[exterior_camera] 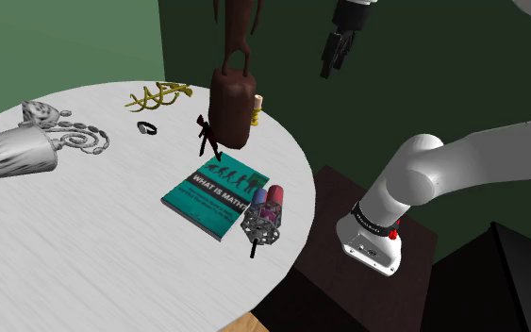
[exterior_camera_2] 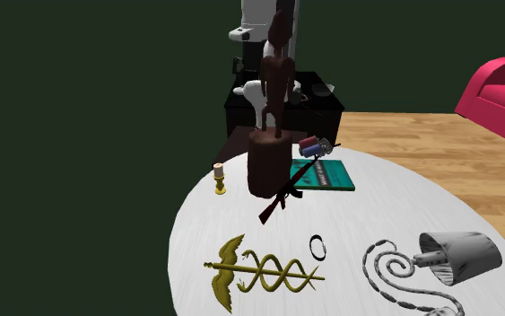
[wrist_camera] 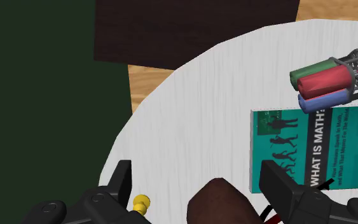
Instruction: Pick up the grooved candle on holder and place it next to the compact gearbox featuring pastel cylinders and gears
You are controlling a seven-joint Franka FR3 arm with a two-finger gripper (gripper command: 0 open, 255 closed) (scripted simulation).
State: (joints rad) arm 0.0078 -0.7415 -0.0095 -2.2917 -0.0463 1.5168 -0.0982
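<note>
We see the claw (exterior_camera: pixel 336 54) up in the air, near the top of the shoulder view, a bit right of the middle. It hangs from the white arm (exterior_camera: pixel 461 170). In the wrist view the claw (wrist_camera: pixel 196 173) is wide open. Its two black fingers (wrist_camera: pixel 123 184) stand far apart and hold nothing.

The candle (exterior_camera: pixel 256 107) stands up straight on its little yellow holder. It is near the far edge of the round white bench (exterior_camera: pixel 84 245), just beside a tall brown statue (exterior_camera: pixel 230 104). In the shoulder view the candle sits lower in the frame than the claw, and the two are apart. In the second exterior view we find the candle (exterior_camera_2: pixel 219 177) left of the middle, just left of the statue (exterior_camera_2: pixel 268 166). In the wrist view the yellow holder peeks out close to one finger, and the round brown top of the statue (wrist_camera: pixel 220 202) shows between the fingers.

The gearbox (exterior_camera: pixel 265 217) has red, blue and green tubes. It lies at the corner of a teal book (exterior_camera: pixel 216 196), near the bench's edge in the lower middle of the shoulder view. It is well apart from the candle.

A small dark toy gun (exterior_camera: pixel 207 138) leans by the statue. A gold snake sign (exterior_camera: pixel 159 95), a small ring (exterior_camera: pixel 146 127) and a silver horn (exterior_camera: pixel 13 151) lie in the upper left of the shoulder view.
</note>
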